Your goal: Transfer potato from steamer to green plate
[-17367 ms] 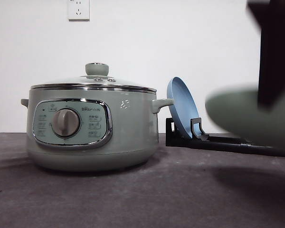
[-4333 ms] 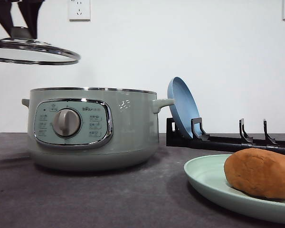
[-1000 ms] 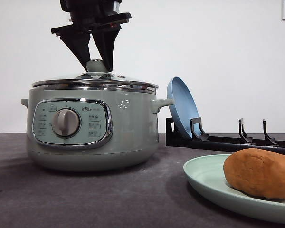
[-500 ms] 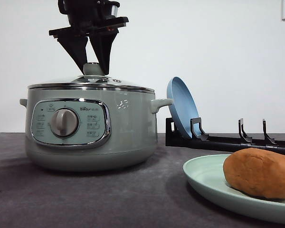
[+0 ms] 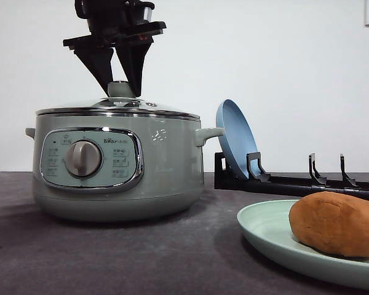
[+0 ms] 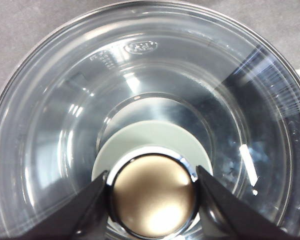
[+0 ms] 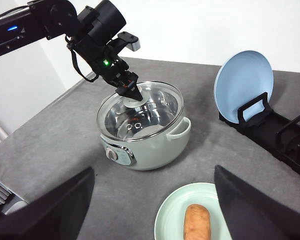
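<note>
Grey matte desk (image 5: 141, 258) carries all items. Largest on it: the sage-green steamer (image 5: 117, 163), upright on the left half of the front view, chrome-framed panel and silver dial (image 5: 83, 158) facing the camera, side handles on both flanks. Glass lid (image 5: 117, 109) sits on the steamer rim; in the left wrist view the lid (image 6: 65, 125) is transparent with a metal-capped knob (image 6: 153, 195) at its centre.

Black dish rack (image 5: 295, 181) stands behind and to the right of the steamer, with a blue plate (image 5: 235, 138) leaning upright in its leftmost slot.

Green plate (image 5: 264, 236) lies flat on the desk at front right, well apart from the steamer. The potato (image 5: 335, 223), orange-brown and rough-skinned, rests on this plate; the right wrist view shows it (image 7: 196, 222) lying lengthwise on the green plate (image 7: 170, 220), in front of the steamer (image 7: 145, 135).

Left end effector (image 5: 121, 83) hangs directly above the lid, its two black fingers (image 6: 85, 210) set on either side of the knob, touching or very nearly touching it; whether it grips firmly cannot be told.

Right end effector (image 7: 150, 210): fingers spread wide, nothing between them, high above the desk.
</note>
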{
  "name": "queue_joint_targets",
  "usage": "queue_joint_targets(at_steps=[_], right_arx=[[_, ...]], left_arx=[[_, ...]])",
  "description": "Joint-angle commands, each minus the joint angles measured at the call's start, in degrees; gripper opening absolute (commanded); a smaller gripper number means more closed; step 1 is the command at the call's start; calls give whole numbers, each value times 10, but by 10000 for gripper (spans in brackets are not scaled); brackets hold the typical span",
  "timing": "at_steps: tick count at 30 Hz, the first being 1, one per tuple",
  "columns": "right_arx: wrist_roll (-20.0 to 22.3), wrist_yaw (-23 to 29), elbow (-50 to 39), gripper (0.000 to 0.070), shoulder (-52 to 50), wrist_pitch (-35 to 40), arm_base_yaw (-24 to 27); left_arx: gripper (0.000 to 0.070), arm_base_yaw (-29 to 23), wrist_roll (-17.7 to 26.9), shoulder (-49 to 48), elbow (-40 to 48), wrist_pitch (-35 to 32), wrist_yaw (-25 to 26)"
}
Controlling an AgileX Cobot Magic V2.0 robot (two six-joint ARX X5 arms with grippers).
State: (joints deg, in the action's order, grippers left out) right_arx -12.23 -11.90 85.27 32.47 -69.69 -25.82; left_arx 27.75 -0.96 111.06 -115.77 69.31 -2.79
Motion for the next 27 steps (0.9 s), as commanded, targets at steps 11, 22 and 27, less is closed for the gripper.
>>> queue_joint_targets(at_steps=[11,22,27], right_arx=[[4,0,10,480,3,6,-2],[18,0,10,480,3,-2,-2],[33,16,9,481,3,-24,-2]], left_arx=[[700,0,2,-112,-18,14,-2],[700,-1,2,-331,12,24,-2],[700,1,3,-479,135,-23,7]])
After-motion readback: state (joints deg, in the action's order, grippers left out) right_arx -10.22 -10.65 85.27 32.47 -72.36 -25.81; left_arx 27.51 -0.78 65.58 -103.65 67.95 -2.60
